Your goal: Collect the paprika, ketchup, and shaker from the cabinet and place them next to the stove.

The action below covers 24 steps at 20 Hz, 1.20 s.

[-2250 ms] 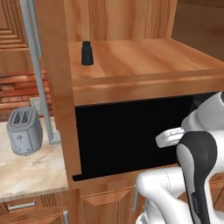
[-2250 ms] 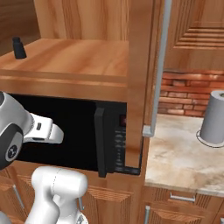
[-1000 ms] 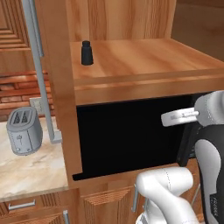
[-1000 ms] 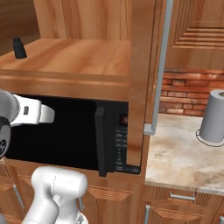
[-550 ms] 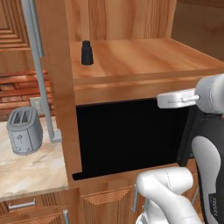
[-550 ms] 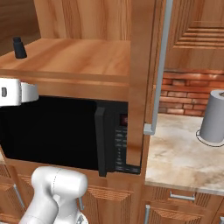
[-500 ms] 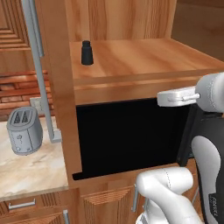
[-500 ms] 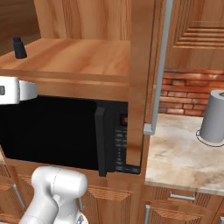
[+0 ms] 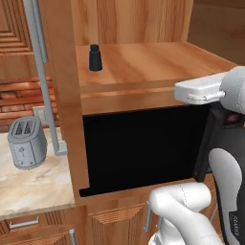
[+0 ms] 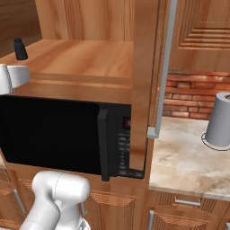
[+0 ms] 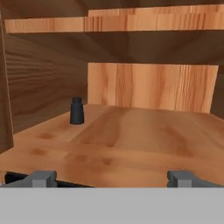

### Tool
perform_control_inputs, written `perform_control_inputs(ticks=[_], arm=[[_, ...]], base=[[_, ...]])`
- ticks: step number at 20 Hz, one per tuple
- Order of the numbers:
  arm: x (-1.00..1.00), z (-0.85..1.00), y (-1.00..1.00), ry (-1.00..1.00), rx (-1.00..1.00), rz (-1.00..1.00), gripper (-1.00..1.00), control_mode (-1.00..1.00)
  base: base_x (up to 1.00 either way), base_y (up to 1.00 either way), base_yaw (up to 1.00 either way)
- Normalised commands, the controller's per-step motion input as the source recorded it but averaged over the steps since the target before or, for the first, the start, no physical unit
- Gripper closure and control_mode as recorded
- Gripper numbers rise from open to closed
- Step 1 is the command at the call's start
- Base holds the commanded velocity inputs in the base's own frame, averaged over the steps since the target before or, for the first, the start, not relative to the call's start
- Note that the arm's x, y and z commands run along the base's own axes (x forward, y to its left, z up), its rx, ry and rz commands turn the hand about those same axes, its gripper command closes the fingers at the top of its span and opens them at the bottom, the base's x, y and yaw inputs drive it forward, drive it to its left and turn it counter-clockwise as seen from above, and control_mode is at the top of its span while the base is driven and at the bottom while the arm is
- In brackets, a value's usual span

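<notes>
Pincer: I see my pincer [image 11: 111,178] in the hand view spread wide, its two grey tips far apart at the bottom, with nothing between them.
Pincer position: it sits just in front of the shelf's front edge, looking level along the planks into the cabinet [image 9: 62,95].
Shaker count: one shaker [image 11: 77,111], small and black, standing upright.
Shaker place: I read it at the back left of the shelf, near the left side wall, well apart from my tips; the left base view puts it [image 9: 95,58] close behind the tall side panel, the right base view has it [image 10: 19,48] at the far left edge.
Microwave: one, black, filling the recess under the shelf; the right base view gives me its control panel [image 10: 123,146], the left base view gives just the dark front [image 9: 143,146].
Toaster: one grey toaster [image 9: 27,142] on the marble surface [image 9: 33,186] left of the cabinet, left base view.
Paper towel roll: one grey roll on a holder on the surface right of the cabinet, right base view.
Door handles: one long grey bar [image 9: 40,72] on the left, one [image 10: 164,67] on the right.
</notes>
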Motion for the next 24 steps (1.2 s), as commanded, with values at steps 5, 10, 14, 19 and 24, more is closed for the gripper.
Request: perform_control_inputs(ticks=[5, 10, 14, 19, 24], arm=[[0.0, 0.27, 0.01, -0.21, 0.01, 0.05, -1.0, -1.0], [0.11, 0.02, 0.1, -0.04, 0.0, 0.04, -1.0, -1.0], [0.08, -0.04, 0.0, 0.0, 0.0, 0.01, -1.0, -1.0], [0.2, -0.01, 0.17, 0.02, 0.0, 0.0, -1.0, -1.0], [0.32, 0.0, 0.4, 0.08, 0.0, 0.03, -1.0, -1.0]], base=[[0.0, 0.0, 0.0], [0.0, 0.0, 0.0], [0.0, 0.0, 0.0], [0.0, 0.0, 0.0], [0.0, 0.0, 0.0]])
